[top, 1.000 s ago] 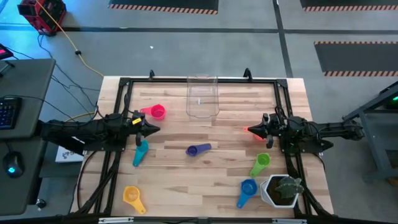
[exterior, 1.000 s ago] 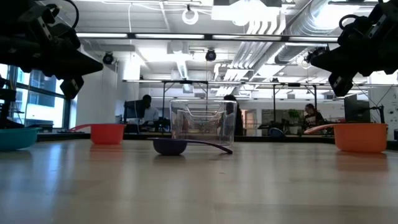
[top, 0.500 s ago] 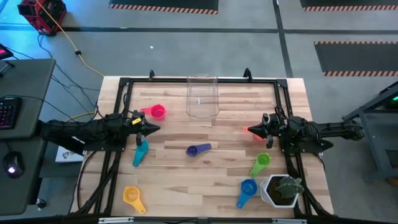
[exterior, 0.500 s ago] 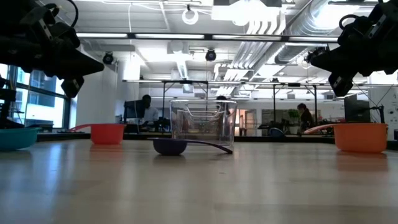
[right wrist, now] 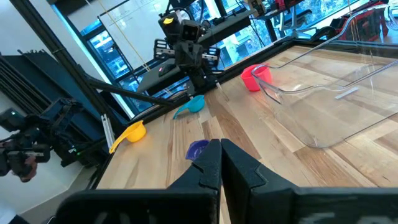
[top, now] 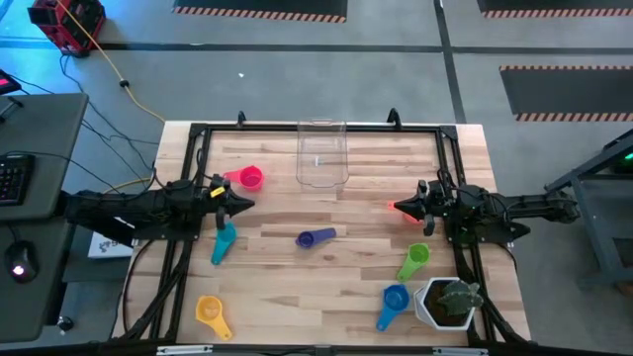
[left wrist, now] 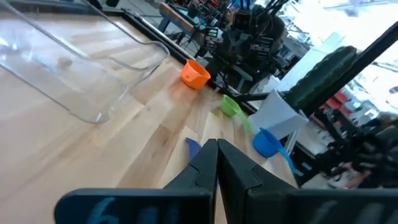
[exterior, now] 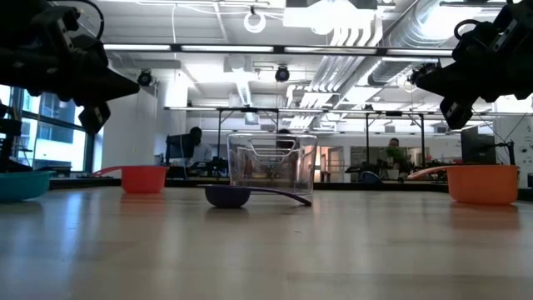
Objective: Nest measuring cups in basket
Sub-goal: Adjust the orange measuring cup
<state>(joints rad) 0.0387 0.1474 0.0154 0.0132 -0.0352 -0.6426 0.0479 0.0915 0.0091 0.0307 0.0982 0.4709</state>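
Above the wooden table point(top: 346, 257), both arms hang idle with nothing held: the left gripper point(top: 247, 205) and right gripper point(top: 398, 207) each have their fingers pressed together. No cup sits in the clear basket point(top: 321, 155), so nesting has not begun. Just beside the left gripper lie the pink cup point(top: 250, 178) and teal cup point(top: 225, 240); between the two grippers lies the purple cup point(top: 309, 238). Next, I judge, one gripper must part its fingers and descend onto a cup.
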